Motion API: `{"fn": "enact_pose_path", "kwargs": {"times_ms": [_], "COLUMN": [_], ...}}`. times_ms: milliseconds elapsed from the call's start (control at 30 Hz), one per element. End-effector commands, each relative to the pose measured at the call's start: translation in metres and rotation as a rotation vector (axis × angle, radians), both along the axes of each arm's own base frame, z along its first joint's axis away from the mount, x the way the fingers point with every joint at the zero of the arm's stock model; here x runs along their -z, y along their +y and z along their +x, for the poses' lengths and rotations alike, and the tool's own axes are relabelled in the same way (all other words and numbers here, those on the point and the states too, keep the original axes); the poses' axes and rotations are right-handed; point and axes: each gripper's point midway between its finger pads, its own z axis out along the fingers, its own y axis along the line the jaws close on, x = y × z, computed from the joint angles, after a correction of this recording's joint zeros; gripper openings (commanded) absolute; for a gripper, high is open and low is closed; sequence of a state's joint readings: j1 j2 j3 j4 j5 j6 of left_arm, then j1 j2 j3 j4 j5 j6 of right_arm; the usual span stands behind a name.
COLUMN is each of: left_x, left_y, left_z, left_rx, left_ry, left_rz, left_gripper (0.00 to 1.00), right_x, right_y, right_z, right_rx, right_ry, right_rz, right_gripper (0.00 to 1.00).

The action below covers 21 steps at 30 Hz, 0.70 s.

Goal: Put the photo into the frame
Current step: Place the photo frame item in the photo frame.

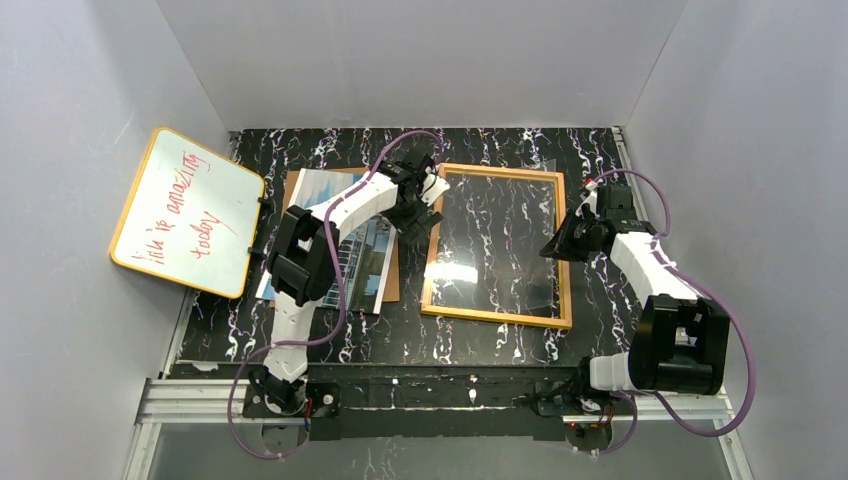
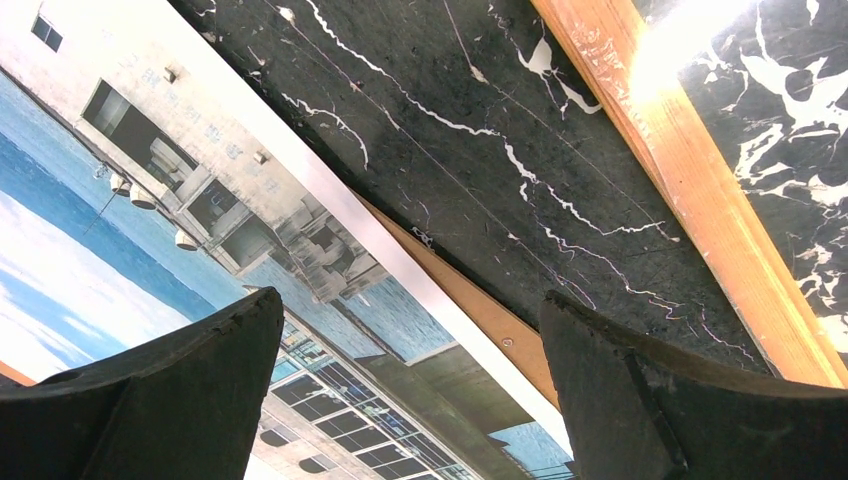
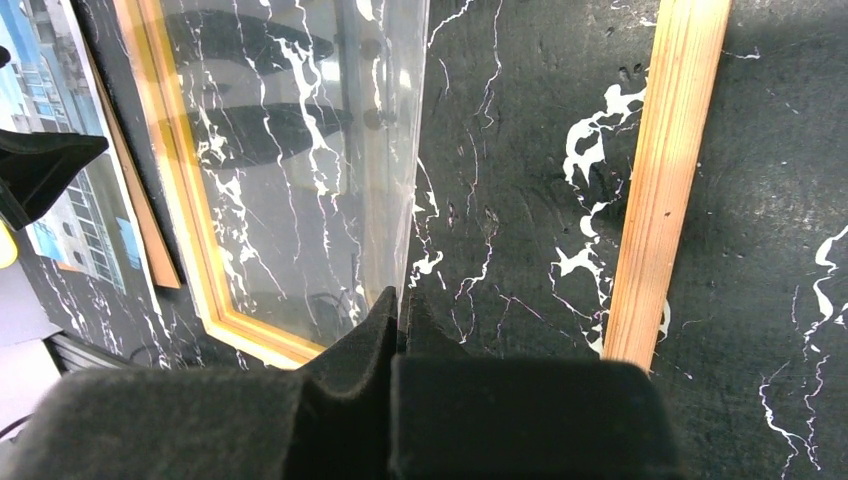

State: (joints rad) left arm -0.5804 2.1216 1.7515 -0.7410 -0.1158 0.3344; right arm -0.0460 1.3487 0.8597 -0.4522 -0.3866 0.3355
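Observation:
The photo (image 1: 368, 268), picture side up, lies left of the frame (image 1: 495, 316) on a brown backing board (image 1: 392, 285). My left gripper (image 1: 416, 212) is open and empty just above the photo's right edge. In the left wrist view its fingers straddle the photo (image 2: 150, 200), the board's strip (image 2: 470, 310) and the bare table, with the frame's border (image 2: 690, 170) beyond. My right gripper (image 1: 558, 246) is shut on the right edge of the clear glass pane (image 3: 300, 150). That edge is raised off the frame's right border (image 3: 665, 180).
A yellow-edged whiteboard (image 1: 185, 210) with red writing leans against the left wall. The black marbled table (image 1: 600, 160) is enclosed by grey walls at the left, back and right. A metal rail (image 1: 440, 395) runs along the near edge.

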Motion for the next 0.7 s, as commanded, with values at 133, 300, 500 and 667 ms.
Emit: {"fn": "enact_pose_path", "kwargs": {"times_ms": [133,300,500,667], "left_x": [0.004,0.004,0.007,0.009], "left_y": [0.003,0.003,0.004,0.004], "left_z": [-0.007,-0.007,-0.008,-0.008], "left_rx": [-0.009,-0.007,-0.007,-0.006], "left_ry": [0.036,0.034,0.038,0.041], "left_rz": [0.002,0.005,0.007,0.01], "left_gripper": [0.98,0.98,0.98,0.98], "right_x": [-0.014,-0.013,-0.011,-0.015], "right_y": [-0.008,-0.01,-0.014,-0.019], "right_z": [0.014,0.015,0.013,0.017], "right_rx": [-0.04,-0.05,-0.048,-0.04], "right_ry": [-0.027,-0.018,-0.011,-0.029], "right_rz": [-0.046,-0.059,-0.066,-0.066], "right_gripper": [0.01,0.01,0.01,0.01]}}
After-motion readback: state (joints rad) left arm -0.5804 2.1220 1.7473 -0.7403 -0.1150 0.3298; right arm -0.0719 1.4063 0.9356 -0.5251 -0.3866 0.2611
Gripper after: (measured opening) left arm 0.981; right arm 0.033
